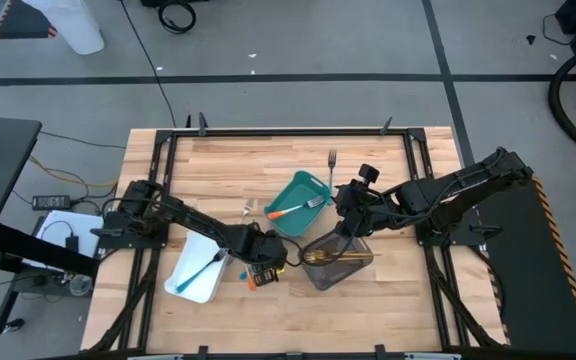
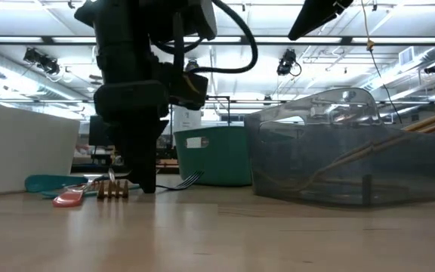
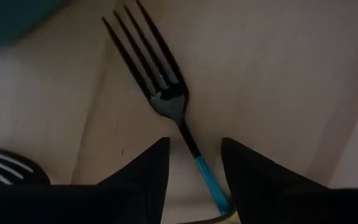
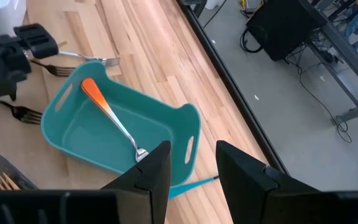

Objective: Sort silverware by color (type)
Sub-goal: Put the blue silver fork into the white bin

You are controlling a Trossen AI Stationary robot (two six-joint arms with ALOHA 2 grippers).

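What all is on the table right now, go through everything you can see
white tray: one, white, table's left front; a teal-handled utensil lies in it
teal tray: one, teal, table's middle
orange-handled fork: one, silver head, inside the teal tray
grey tray: one, clear grey, right of middle; gold utensils inside, number unclear
blue-handled fork: one, dark head, on the wood between the left gripper's fingers
silver fork: one, on the wood behind the teal tray
left gripper: open, over the blue-handled fork
right gripper: open, empty, above the teal tray
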